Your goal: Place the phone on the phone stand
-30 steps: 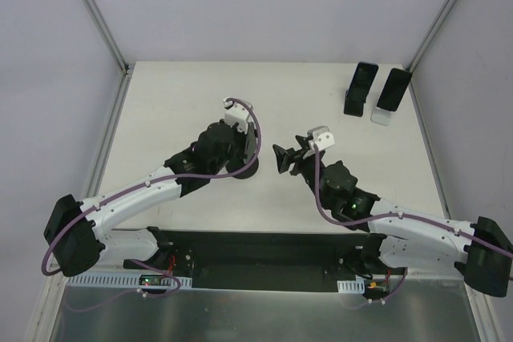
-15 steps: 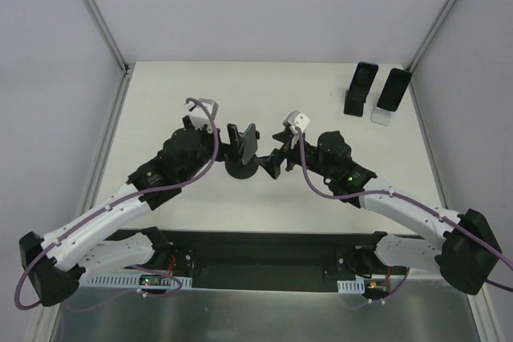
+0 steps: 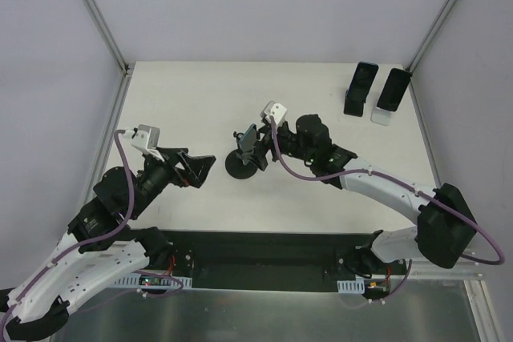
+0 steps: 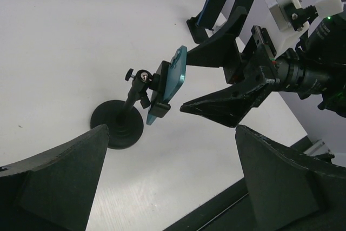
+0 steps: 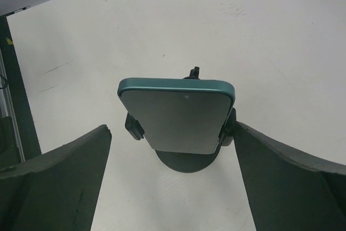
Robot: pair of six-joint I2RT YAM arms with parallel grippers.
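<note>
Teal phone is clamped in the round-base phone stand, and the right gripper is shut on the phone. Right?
Not quite. The right gripper is open: in the right wrist view its fingers stand wide apart on either side of the teal phone. The phone is indeed clamped in the round-base phone stand.

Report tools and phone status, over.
Left tool open, off to side. Right tool open, flanking phone. Phone clamped on stand. Nothing in the way.
</note>
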